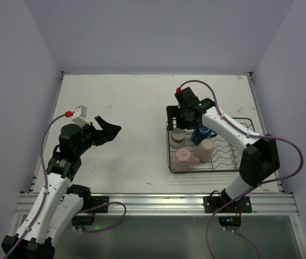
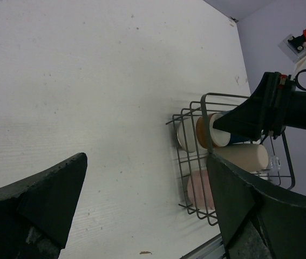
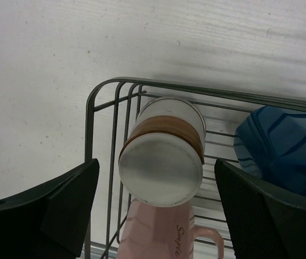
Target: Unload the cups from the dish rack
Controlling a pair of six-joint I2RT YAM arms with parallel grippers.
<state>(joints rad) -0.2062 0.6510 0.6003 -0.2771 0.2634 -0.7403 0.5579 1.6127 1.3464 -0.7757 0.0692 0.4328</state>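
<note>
Unloading seemed barely started: at least five cups showed in the dish rack (image 1: 228,156) at the right of the table (image 1: 126,102), and none stood outside it. A brown-banded cup (image 3: 163,156) stood upside down in the rack's far left corner, with a blue cup (image 3: 282,145) just beside it, a pink cup (image 3: 158,232) close on its near side, and a beige cup (image 1: 205,150) beside the pink. The right gripper (image 3: 157,164) hung open over the brown-banded cup, one finger at each side. The left gripper (image 1: 108,129) was open and held nothing, raised over the table's left part. Room looked tight at that corner, with rack wires near one finger and the blue cup near the other. Wide open room lay left of the rack.
</note>
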